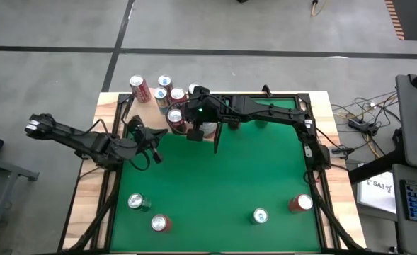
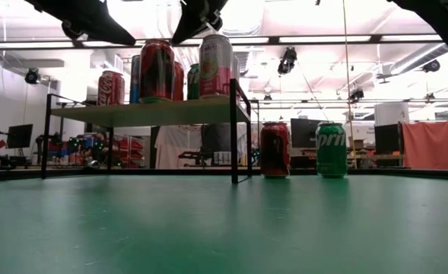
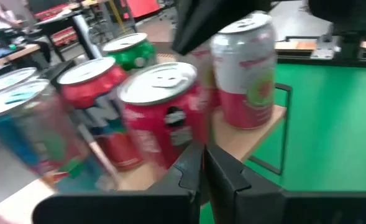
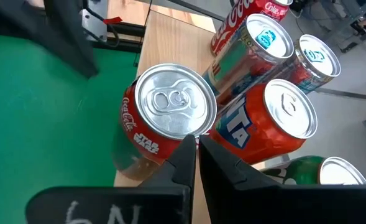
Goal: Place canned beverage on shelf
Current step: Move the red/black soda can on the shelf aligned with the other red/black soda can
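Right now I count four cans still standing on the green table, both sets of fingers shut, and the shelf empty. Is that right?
Not quite: the shelf is not empty. The low view shows several cans on it, among them a red can and a pink-and-white can. Six cans stand on the green table, not four, and both sets of fingers are shut.

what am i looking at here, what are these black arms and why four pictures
It is a robot with two dark arms at a green table. One picture looks down from above, one looks level across the tabletop, and two come from cameras on the arms' wrists. A small wooden shelf on dark legs holds a cluster of drink cans. The right gripper hangs over the shelf, just above a Coca-Cola can; the left gripper sits beside the shelf. Both are shut and hold nothing. Six more cans stand on the table, such as a green one.
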### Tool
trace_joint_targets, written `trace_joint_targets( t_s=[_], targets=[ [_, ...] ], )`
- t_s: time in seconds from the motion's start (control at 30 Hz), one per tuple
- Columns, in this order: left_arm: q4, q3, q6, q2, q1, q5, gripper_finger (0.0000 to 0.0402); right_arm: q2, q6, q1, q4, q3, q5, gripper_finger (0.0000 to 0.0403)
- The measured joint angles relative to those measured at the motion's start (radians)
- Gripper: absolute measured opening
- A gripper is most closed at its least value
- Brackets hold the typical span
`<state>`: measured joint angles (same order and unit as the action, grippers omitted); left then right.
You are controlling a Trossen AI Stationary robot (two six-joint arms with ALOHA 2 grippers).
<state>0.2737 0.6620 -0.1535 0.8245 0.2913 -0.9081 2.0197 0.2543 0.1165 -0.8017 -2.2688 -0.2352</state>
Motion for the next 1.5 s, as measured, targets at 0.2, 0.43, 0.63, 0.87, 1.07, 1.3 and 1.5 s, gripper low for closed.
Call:
trace_joint_targets(
  t_s=[0.2, 0.43, 0.63, 0.87, 1.07, 1.3, 1.5],
  targets=[
    [-0.181, -0.045, 0.09, 0.064, -0.003, 0.008, 0.0, 0.0, -0.001, 0.003, 0.0, 0.0, 0.0, 0.0012],
    [-0.194, -0.036, 0.089, 0.124, -0.023, -0.035, 0.0, 0.0, -0.001, 0.012, 0.006, 0.01, -0.001, 0.0012],
    [-0.193, -0.036, 0.082, 0.141, -0.039, -0.052, 0.0, 0.0, 0.005, 0.015, 0.038, 0.049, 0.0, 0.0012],
    [-0.188, -0.036, 0.086, 0.114, -0.04, -0.078, 0.0, 0.0, 0.009, 0.013, 0.037, 0.064, 0.0, 0.0012],
    [-0.169, -0.036, 0.087, 0.086, -0.04, -0.081, 0.0, 0.0, 0.021, 0.006, 0.037, 0.064, 0.008, 0.0012],
    [-0.144, -0.036, 0.091, 0.069, -0.041, -0.186, 0.0, 0.0, 0.026, 0.006, 0.038, 0.064, 0.008, 0.0012],
    [-0.14, -0.036, 0.091, 0.047, -0.04, -0.208, 0.0, 0.0, 0.027, 0.006, 0.062, 0.064, 0.065, 0.0012]
  ],
)
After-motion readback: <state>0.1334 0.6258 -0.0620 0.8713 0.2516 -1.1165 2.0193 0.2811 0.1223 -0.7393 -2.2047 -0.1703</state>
